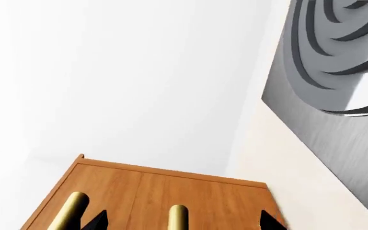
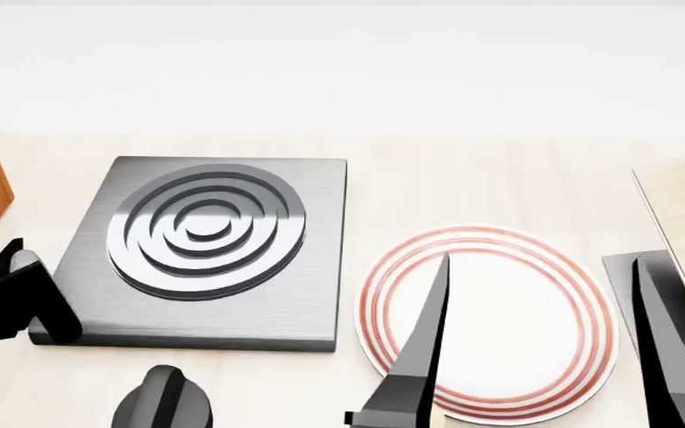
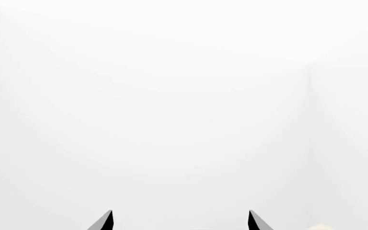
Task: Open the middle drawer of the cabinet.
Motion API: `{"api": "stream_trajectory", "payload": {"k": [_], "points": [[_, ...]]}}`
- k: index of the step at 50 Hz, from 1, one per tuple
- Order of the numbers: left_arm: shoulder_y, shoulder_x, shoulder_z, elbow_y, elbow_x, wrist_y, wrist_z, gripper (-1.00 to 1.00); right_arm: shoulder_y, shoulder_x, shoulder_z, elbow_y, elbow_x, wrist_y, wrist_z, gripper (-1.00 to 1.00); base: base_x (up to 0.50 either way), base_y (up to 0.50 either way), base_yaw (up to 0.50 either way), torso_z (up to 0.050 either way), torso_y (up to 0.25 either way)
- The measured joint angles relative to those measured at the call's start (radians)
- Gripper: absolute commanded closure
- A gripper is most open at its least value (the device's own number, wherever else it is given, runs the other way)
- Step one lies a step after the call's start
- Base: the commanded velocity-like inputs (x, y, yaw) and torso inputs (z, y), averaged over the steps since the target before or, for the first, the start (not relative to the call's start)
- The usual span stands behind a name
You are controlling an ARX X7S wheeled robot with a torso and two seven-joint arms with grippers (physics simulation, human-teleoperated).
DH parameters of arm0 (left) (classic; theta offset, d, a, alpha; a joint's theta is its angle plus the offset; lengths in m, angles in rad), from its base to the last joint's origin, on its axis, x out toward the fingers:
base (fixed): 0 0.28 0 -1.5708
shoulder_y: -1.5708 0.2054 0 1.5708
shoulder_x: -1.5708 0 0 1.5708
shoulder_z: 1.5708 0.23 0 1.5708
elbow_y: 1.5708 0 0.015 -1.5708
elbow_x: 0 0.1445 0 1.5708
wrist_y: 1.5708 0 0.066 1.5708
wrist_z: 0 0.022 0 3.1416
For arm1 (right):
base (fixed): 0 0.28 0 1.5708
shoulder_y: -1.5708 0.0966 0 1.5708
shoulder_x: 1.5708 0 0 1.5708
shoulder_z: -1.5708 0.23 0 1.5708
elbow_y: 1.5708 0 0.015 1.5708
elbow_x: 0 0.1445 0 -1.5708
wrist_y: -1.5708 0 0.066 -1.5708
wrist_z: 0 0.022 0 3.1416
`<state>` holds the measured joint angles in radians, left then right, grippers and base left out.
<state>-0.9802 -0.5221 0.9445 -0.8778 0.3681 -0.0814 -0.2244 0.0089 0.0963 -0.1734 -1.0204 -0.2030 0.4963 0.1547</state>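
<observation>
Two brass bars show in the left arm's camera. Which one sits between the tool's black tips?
The brass handle nearer the cabinet's middle: it lies between the left tool's two black tips. The other handle lies outside them, near the cabinet's edge.

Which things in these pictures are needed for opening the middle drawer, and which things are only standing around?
Needed for the job:
- cabinet
- brass handles on its drawer fronts (which one is the middle drawer's, the pictures do not show)
- left gripper, open around a handle

Only standing around:
- grey stove plate
- striped plate
- right gripper, open, holding nothing
</observation>
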Motion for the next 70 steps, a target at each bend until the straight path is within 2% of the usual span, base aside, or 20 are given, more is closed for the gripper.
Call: {"api": "stream_trajectory", "payload": {"k": [14,46,57,70], "points": [[-0.017,0.006,0.038,-0.057,0.051,-0.019,-0.011,-1.0,-0.002,0.013,-0.004,0.004,0.009,-0.004,0.013,-1.0,0.0,0.0,0.0,0.0,0.0],[-0.074,0.09,0.084,-0.337,0.083,0.048,-0.086,-1.0,-0.009,0.04,-0.024,0.016,0.012,-0.014,0.043,-1.0,0.0,0.0,0.0,0.0,0.0],[-0.089,0.102,0.119,-0.399,0.056,0.056,-0.104,-1.0,-0.01,0.048,-0.029,0.018,0.015,-0.014,0.051,-1.0,0.0,0.0,0.0,0.0,0.0],[-0.103,0.1,0.219,-0.422,-0.026,0.037,-0.122,-1.0,-0.014,0.057,-0.029,0.02,0.024,-0.019,0.059,-1.0,0.0,0.0,0.0,0.0,0.0]]}}
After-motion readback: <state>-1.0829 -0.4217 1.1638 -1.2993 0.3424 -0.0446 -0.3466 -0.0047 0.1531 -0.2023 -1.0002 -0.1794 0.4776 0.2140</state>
